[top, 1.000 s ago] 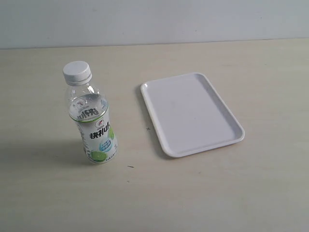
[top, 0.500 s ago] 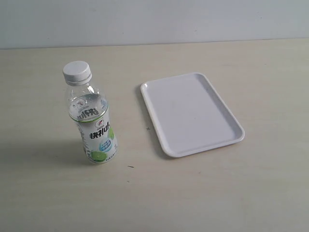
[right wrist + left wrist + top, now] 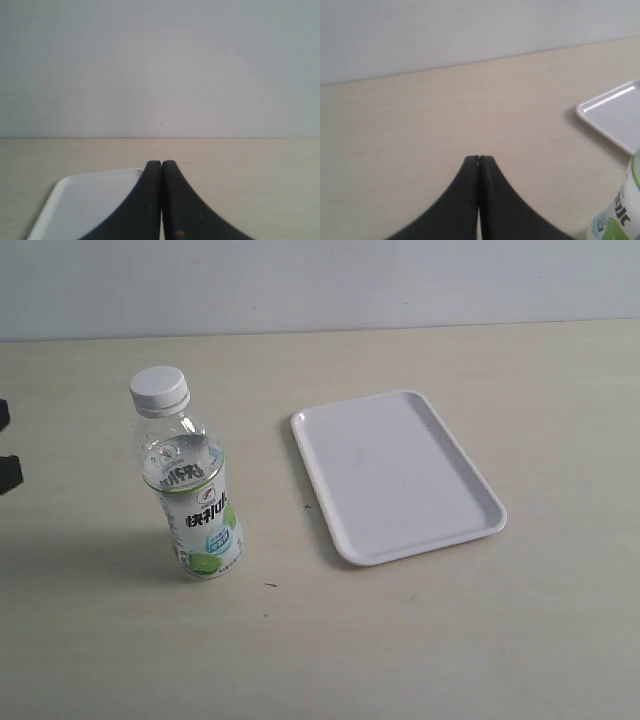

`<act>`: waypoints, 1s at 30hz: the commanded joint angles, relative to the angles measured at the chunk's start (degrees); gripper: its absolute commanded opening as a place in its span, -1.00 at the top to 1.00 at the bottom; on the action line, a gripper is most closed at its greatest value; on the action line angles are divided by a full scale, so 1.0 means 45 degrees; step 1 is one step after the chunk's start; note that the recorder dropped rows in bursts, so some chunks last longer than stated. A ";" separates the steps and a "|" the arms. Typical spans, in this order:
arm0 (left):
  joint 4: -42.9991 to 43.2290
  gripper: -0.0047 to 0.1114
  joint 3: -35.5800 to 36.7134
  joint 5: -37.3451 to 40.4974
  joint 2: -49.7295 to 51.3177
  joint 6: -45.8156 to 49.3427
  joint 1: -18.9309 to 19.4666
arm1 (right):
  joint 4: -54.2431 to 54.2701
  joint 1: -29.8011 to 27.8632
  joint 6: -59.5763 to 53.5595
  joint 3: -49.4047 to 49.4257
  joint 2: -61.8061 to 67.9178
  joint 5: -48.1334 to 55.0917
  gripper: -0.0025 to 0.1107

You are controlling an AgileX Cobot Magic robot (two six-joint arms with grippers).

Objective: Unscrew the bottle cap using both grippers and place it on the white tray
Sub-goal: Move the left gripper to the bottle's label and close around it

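The clear bottle [image 3: 195, 502] stands upright on the left of the table, its white-and-green label facing me. The white ribbed bottle cap [image 3: 159, 390] sits on its neck. The white tray [image 3: 395, 475] lies flat to the bottle's right with nothing in it. Black parts of the left arm [image 3: 6, 472] show at the left edge, apart from the bottle. In the left wrist view my left gripper [image 3: 479, 158] is shut and holds nothing, with the bottle's label [image 3: 620, 212] and a tray corner [image 3: 615, 112] off to one side. My right gripper [image 3: 161, 162] is shut and holds nothing, with the tray ahead of it, down to the left in its wrist view.
The table is a plain beige surface [image 3: 420, 640] that ends at a pale wall [image 3: 320, 280] at the back. A few small dark specks [image 3: 270, 585] mark the tabletop near the bottle.
Black parts of the left arm have come into the exterior view at the left edge. The bottle, cap and tray have not moved.
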 commanded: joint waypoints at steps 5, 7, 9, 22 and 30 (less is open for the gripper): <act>0.0837 0.92 0.1568 -0.4538 0.0701 0.0327 0.1136 | 0.0038 -0.0080 -0.0085 0.0060 -0.0083 -0.0053 0.96; 0.1387 0.92 0.1810 -0.5501 0.0701 0.0167 0.1419 | 0.0038 -0.0080 -0.0085 0.0060 -0.0083 -0.0053 0.96; 0.2440 0.92 0.1869 -0.5982 0.0701 -0.0480 0.1544 | 0.0038 -0.0080 -0.0085 0.0060 -0.0083 -0.0053 0.96; 0.6654 0.92 0.1887 -0.7464 0.0701 -0.1626 0.1544 | 0.0038 -0.0080 -0.0085 0.0060 -0.0083 -0.0053 0.96; 0.7861 0.92 0.1887 -0.6483 0.0701 -0.3037 0.1544 | 0.0038 -0.0080 -0.0085 0.0060 -0.0083 -0.0053 0.96</act>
